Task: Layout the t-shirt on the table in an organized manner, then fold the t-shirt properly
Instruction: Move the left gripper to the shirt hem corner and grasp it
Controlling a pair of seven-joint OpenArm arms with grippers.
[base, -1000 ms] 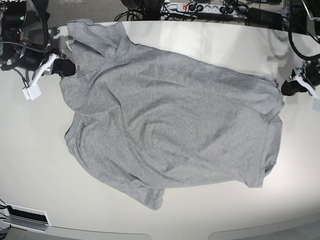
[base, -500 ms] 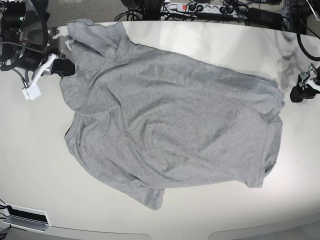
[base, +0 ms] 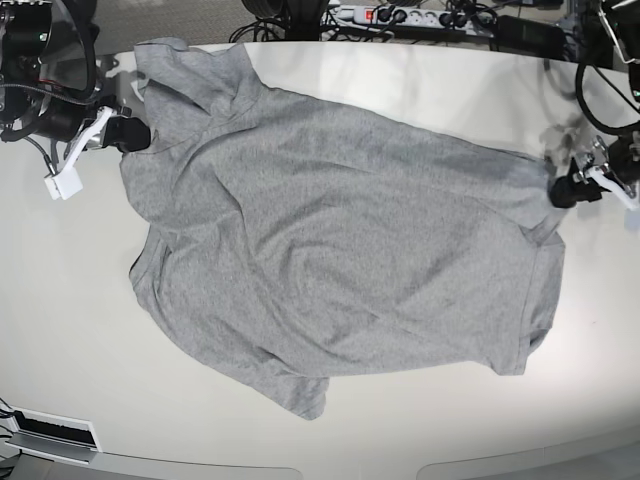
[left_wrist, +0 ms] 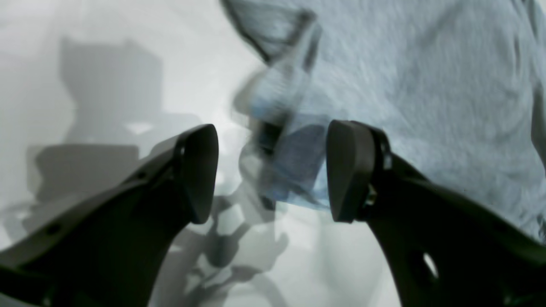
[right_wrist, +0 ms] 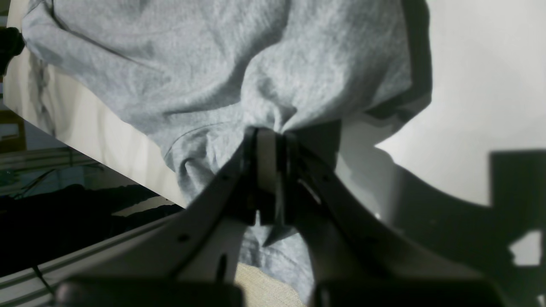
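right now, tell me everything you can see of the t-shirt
The t-shirt is heather-grey, soft cotton by its look, plain side up, spread rumpled across the table with creases and a turned-under corner near the front. The right tool is shut on a bunched edge; the left tool is open beside the opposite edge.

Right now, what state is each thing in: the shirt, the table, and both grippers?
t-shirt: spread out on the table, wrinkled, unfolded.
table: bare around the shirt.
left gripper: open, holding nothing, at the shirt's edge.
right gripper: shut on a pinch of the t-shirt's edge.
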